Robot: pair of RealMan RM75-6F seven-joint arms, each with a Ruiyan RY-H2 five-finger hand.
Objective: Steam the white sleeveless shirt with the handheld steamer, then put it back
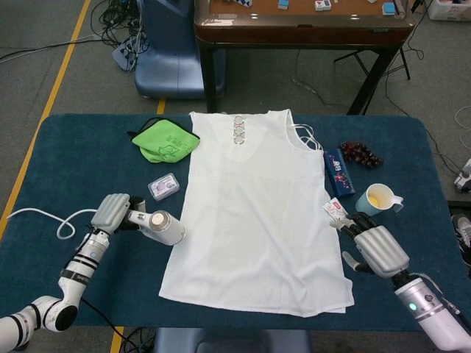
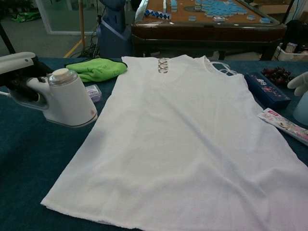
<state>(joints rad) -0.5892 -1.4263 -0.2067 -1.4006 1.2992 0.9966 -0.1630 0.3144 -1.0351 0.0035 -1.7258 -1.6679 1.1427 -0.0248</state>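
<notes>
Nearest me, the right hand [image 1: 379, 248] hovers by the hem side of the white sleeveless shirt [image 1: 257, 213], fingers apart and holding nothing. The shirt lies flat in the middle of the blue table [image 1: 73, 154]; it looks thin, limp and light, likely to bunch if dragged. At its left edge the left hand [image 1: 112, 212] grips the handheld steamer [image 2: 65, 98] by the handle, the sensible place to hold that hard, top-heavy-looking body with its trailing cord [image 1: 40, 220]. Farther back, the green cloth [image 1: 165, 141] carries print too small to read.
</notes>
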